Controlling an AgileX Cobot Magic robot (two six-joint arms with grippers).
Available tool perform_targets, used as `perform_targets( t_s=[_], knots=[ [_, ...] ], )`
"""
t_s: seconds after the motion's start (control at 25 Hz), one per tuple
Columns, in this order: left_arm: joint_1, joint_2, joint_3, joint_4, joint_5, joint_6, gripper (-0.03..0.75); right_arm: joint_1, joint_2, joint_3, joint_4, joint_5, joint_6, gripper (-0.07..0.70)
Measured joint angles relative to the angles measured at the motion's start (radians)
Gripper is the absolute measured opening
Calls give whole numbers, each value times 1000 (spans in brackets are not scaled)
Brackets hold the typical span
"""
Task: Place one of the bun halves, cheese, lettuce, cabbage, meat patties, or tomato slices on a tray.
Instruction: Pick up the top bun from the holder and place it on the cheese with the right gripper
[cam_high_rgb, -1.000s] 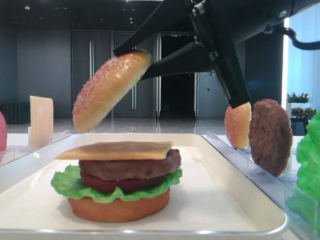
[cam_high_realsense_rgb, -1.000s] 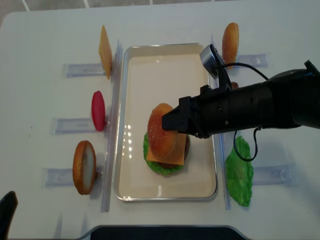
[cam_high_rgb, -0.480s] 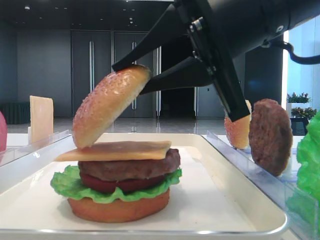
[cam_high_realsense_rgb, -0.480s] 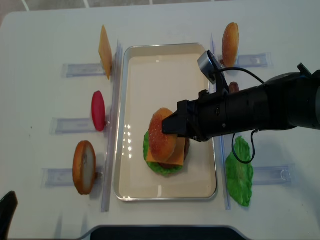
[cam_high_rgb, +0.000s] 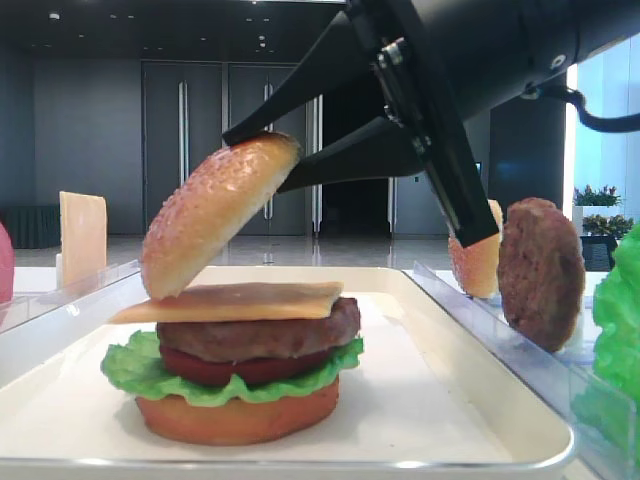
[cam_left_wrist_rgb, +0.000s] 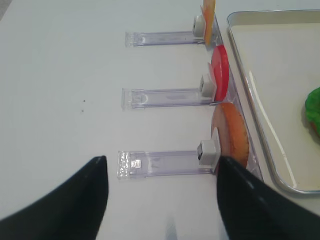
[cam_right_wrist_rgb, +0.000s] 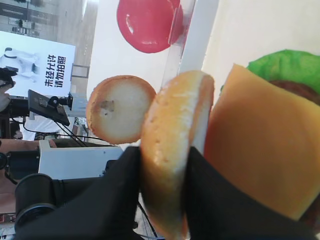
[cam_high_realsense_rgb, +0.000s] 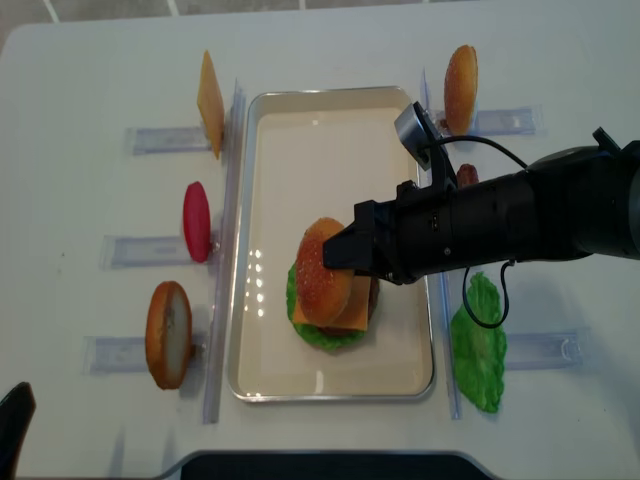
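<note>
Two black fingers of right gripper clamped on sesame bun top, one above the dome, one beneath the flat face; bun tilted steeply, lower edge touching or just above the left end of the cheese slice, upper edge raised toward the arm

Below, on white tray: stack of flat bun bottom, lettuce, tomato slice, meat patty and cheese, sitting toward the tray's near part in overhead view

Left of tray, upright in clear racks: spare cheese, red tomato disc, another bun half

Right of tray: second domed bun standing on edge, spare patty, loose lettuce leaf partly under the arm's cable

Left gripper well clear of the tray, over bare white table near the racks, black fingers spread wide, nothing between
</note>
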Motion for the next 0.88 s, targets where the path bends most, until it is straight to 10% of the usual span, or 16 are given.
perform_targets(
  t_s=[0.88],
  knots=[
    [0, 0, 0, 0, 0, 0, 517, 0, 1, 0, -26, -38, 15, 340]
  ],
)
